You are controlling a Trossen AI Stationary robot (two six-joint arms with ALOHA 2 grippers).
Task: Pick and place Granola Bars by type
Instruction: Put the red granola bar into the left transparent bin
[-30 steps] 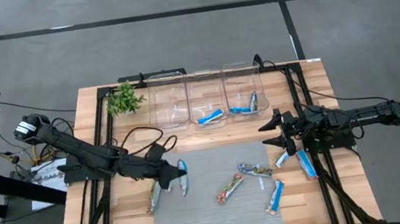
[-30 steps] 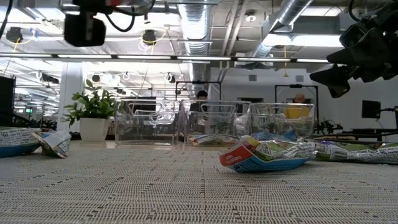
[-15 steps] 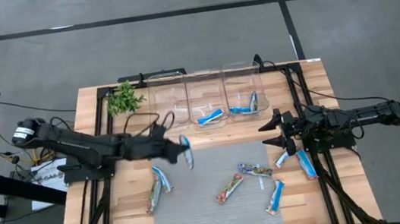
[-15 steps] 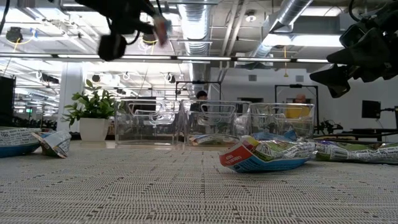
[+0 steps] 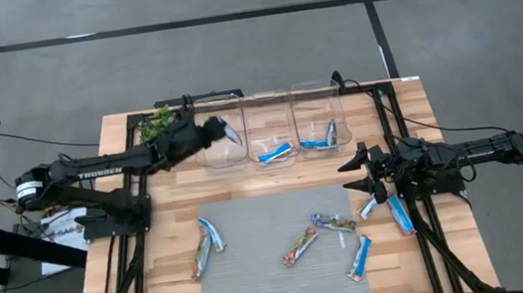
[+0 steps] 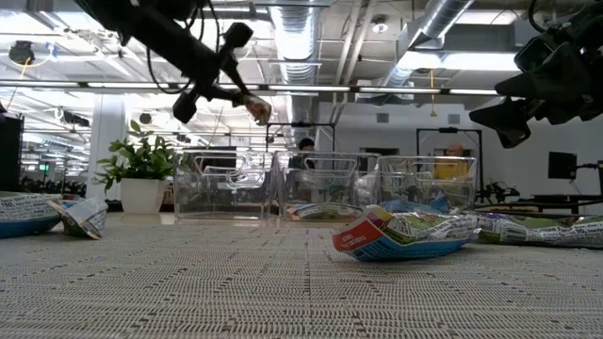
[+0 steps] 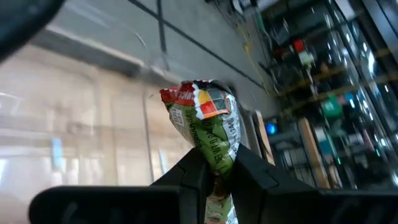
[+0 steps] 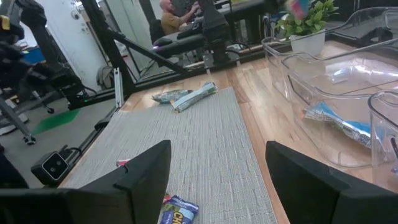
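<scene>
Left gripper [image 5: 223, 130] clamps a red-and-green granola bar [image 7: 208, 127] by its lower end, wrapper standing up beyond the fingertips, above the leftmost clear bin [image 5: 222, 151]; suggest centring over that bin and lowering before letting go, so the bar cannot skip the rim; right gripper [image 5: 360, 175] waits agape beside the mat [image 5: 265, 256], holding nothing.
</scene>
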